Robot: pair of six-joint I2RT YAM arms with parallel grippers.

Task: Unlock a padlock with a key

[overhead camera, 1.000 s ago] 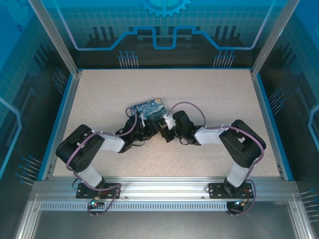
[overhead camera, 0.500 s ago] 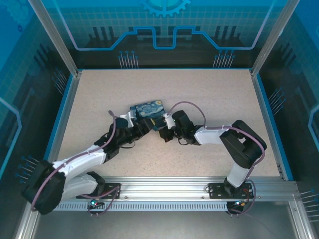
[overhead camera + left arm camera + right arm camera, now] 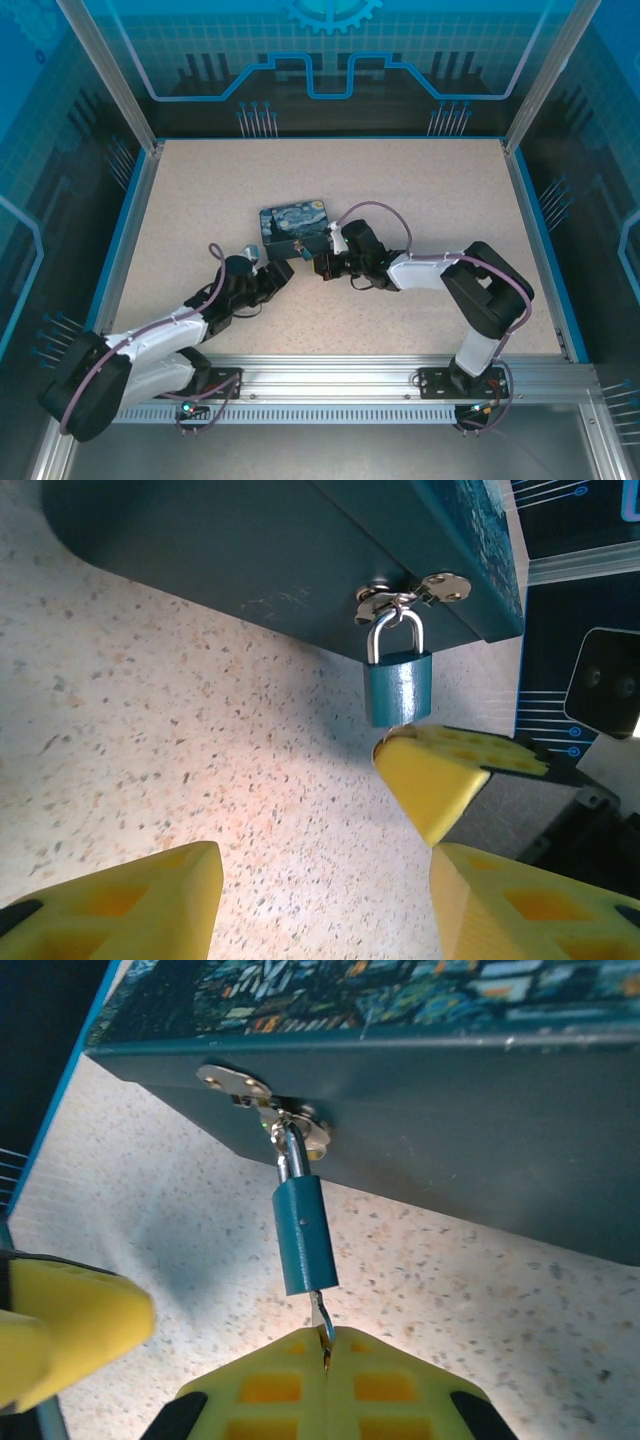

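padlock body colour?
The padlock body is a plain metallic teal-blue, with no pattern. It shows best in the left wrist view.

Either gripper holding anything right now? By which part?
Right gripper pinches the key by its head end, blade entering the padlock. Left gripper is open, holding nothing.

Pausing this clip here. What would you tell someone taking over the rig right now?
Left gripper: open, empty, just short of the padlock.
Right gripper: shut on the key, its blade at the padlock's underside.
Padlock, shut, hangs from the hasp of the painted box.
Done: key at keyhole. To do: turn it, open the padlock.
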